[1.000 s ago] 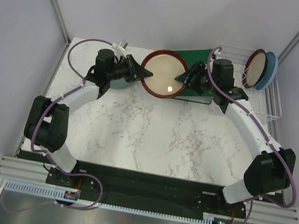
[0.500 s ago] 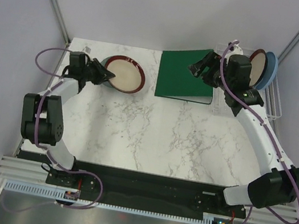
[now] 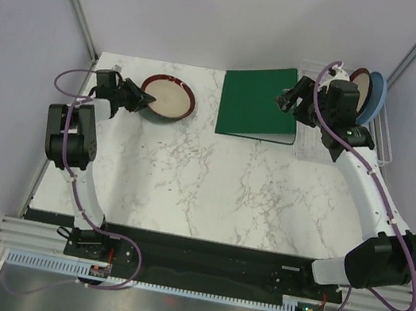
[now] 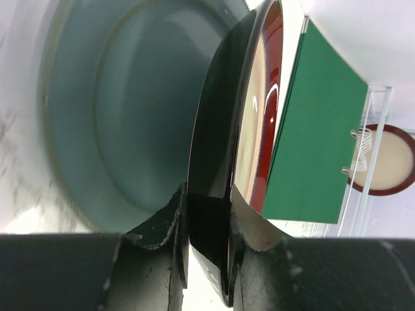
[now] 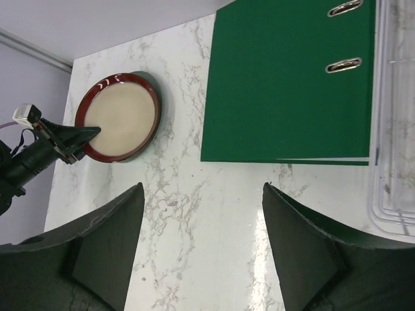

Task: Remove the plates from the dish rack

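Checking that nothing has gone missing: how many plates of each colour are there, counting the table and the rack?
grey-green plate: 1
beige plates with red-brown rims: 2
light blue plate: 1
Total: 4

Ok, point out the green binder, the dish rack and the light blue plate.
green binder [image 3: 258, 103], top external view, middle of cover.
dish rack [image 3: 385, 141], top external view, right side wires.
light blue plate [image 3: 378, 95], top external view, visible edge.
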Tool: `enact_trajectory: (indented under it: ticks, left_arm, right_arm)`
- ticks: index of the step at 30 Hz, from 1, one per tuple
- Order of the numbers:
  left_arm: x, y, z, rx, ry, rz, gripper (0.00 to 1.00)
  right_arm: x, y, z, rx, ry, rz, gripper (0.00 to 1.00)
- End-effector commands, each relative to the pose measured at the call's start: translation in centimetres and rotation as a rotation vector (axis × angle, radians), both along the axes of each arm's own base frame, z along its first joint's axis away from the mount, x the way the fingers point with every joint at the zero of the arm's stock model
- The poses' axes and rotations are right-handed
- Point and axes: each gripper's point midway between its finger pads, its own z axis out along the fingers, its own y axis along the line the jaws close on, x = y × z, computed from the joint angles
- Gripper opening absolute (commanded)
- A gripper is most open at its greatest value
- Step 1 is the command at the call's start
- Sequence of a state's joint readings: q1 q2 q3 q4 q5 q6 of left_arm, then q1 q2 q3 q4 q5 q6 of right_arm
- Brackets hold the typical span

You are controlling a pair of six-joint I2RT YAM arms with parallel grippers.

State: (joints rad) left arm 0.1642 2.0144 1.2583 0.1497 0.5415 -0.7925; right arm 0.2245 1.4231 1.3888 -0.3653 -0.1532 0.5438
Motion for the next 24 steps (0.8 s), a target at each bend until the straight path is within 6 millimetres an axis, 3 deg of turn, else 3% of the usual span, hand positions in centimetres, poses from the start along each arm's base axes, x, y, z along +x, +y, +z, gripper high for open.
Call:
enact_trajectory:
  ticks: [1, 5, 8, 9, 10, 11, 12, 13, 16, 18, 19, 21, 22, 24]
  left_arm:
    - [3.9, -0.5, 4.8, -0.06, -0.188, -0.042, 0.02]
    - [3.6, -0.2, 2.9, -0.049, -0.139, -0.039, 0.02]
    - [2.7, 0.6, 1.0, -0.031, -0.073, -0.022, 0.14]
    - [2.3, 0.7, 0.3, -0.031, -0.055, -0.02, 0.25]
    - [2.0, 1.0, -0.1, -0.026, -0.044, -0.015, 0.31]
    - [1.8, 1.1, -0.4, -0.025, -0.035, -0.011, 0.36]
    - [1.4, 1.1, -1.1, -0.025, -0.009, -0.011, 0.56]
    - [1.2, 1.4, -1.4, 0.0, -0.002, -0.007, 0.59]
    - [0.8, 1.3, -2.3, 0.019, 0.018, -0.016, 0.7]
    - [0.7, 1.5, -2.7, 0.032, 0.037, -0.019, 0.99]
    - [0.3, 1.8, -3.3, 0.053, 0.061, -0.011, 1.0]
    - [-0.1, 2.3, -3.5, 0.089, 0.091, 0.003, 1.0]
    - [-0.8, 2.8, -4.3, 0.122, 0.135, 0.019, 1.0]
    - [-1.3, 3.6, -4.1, 0.167, 0.161, 0.046, 1.0]
  right_arm:
    - [0.4, -1.8, -0.1, -0.039, -0.016, -0.021, 0.8]
    - [1.3, -5.6, -0.1, -0.112, -0.006, -0.135, 0.8]
    - [2.2, -8.9, 0.9, -0.211, -0.019, -0.246, 0.82]
    - [2.4, -9.5, 1.3, -0.233, -0.024, -0.263, 0.82]
    - [2.7, -10.4, 2.4, -0.265, -0.045, -0.299, 0.82]
    - [3.0, -11.0, 2.1, -0.288, -0.03, -0.312, 0.82]
    - [3.2, -11.4, 2.3, -0.305, -0.029, -0.322, 0.82]
    - [3.5, -11.7, 3.4, -0.316, -0.047, -0.338, 0.82]
    - [4.4, -12.9, 4.0, -0.38, -0.053, -0.37, 0.83]
    - [5.1, -14.1, 3.3, -0.443, -0.022, -0.407, 0.83]
    - [5.4, -14.5, 4.2, -0.461, -0.035, -0.424, 0.83]
    - [5.9, -16.7, 3.2, -0.562, 0.018, -0.502, 0.83]
    - [6.2, -17.4, 4.1, -0.593, 0.009, -0.538, 0.83]
    - [7.0, -18.9, 3.0, -0.671, 0.048, -0.579, 0.82]
